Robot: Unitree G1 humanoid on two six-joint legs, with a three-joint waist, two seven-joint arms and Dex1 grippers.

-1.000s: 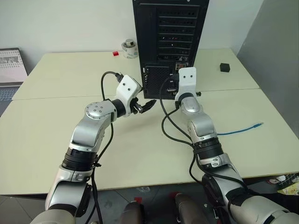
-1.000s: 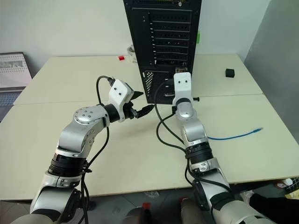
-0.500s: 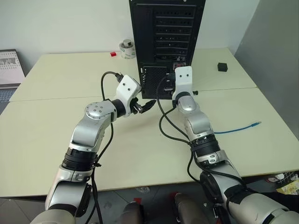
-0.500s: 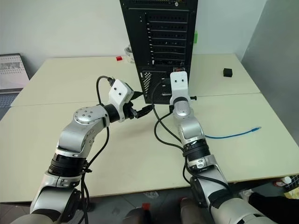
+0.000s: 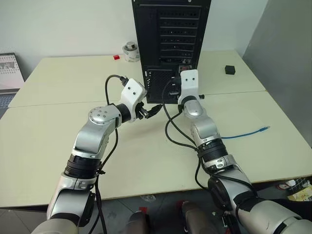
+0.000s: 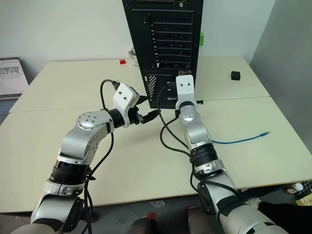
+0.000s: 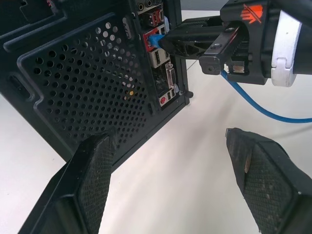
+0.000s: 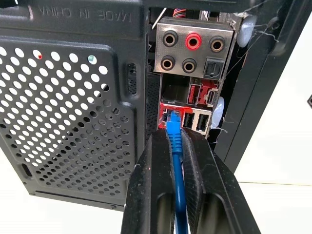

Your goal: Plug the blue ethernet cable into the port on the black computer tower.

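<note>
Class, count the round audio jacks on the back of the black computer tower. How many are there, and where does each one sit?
5, on the silver panel above the port on the black computer tower: three in the upper row, black, red, black; two black below. Others may be hidden.

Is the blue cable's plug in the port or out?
In, at least partly: the blue ethernet cable plug tip sits inside the port. Fully seated, cannot tell.

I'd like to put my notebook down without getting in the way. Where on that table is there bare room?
The table is bare on the robot's left, beside its left arm, and behind that, short of the small red block. Crowded: the middle, where both end effectors meet the black computer tower, and the right, where the blue ethernet cable lies.
</note>
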